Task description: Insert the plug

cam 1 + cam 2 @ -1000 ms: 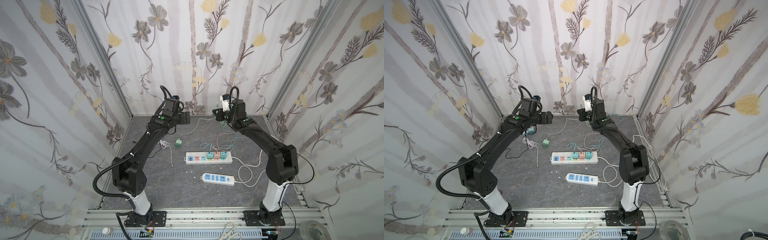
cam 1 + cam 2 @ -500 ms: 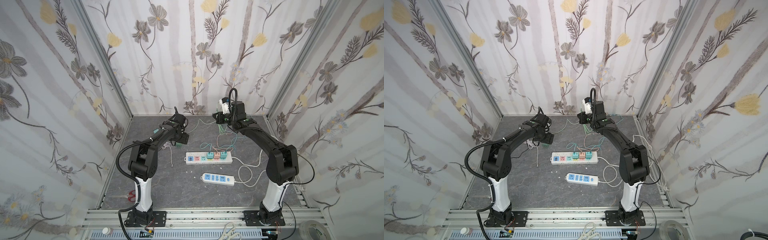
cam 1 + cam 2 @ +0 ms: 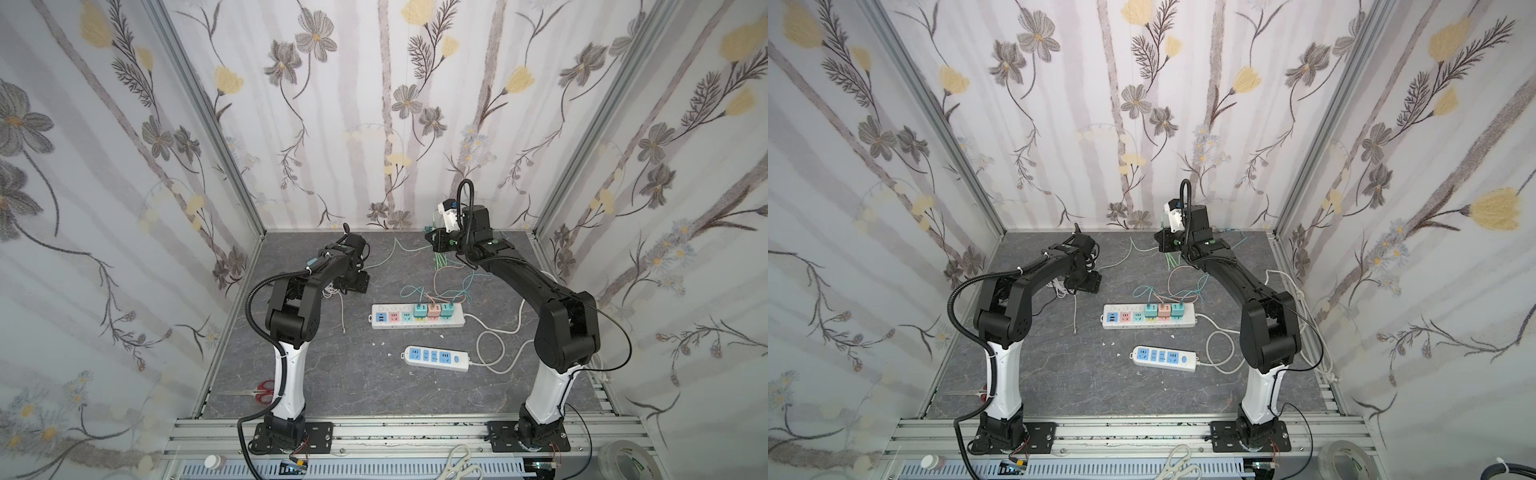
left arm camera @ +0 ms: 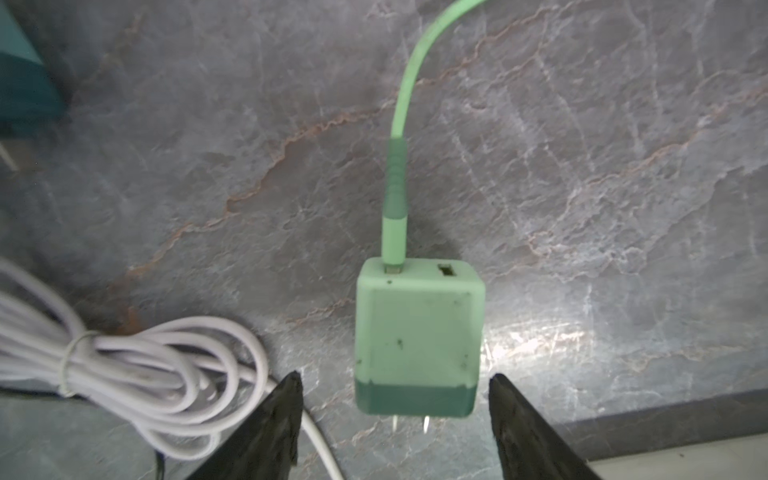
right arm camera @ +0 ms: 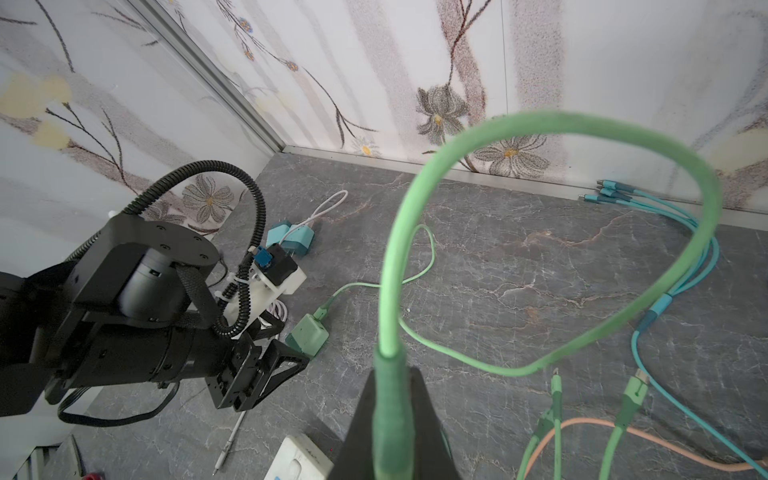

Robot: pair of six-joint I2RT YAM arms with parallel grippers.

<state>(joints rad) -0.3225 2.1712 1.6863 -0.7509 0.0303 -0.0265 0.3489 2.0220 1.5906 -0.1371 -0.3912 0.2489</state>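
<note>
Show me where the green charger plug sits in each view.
Left wrist: green charger plug low centre, between the fingers of the left gripper.
Right wrist: left of centre, at that gripper's tip.
Both top views: not visible, under that gripper.
Shared landmark: its green cable.

The green charger plug [image 4: 415,345] is seen as matt, speckled plastic; its green cable [image 4: 401,104] looks smooth and rubbery. A faint sheen is shown by the grey marbled tabletop [image 4: 582,208].
</note>
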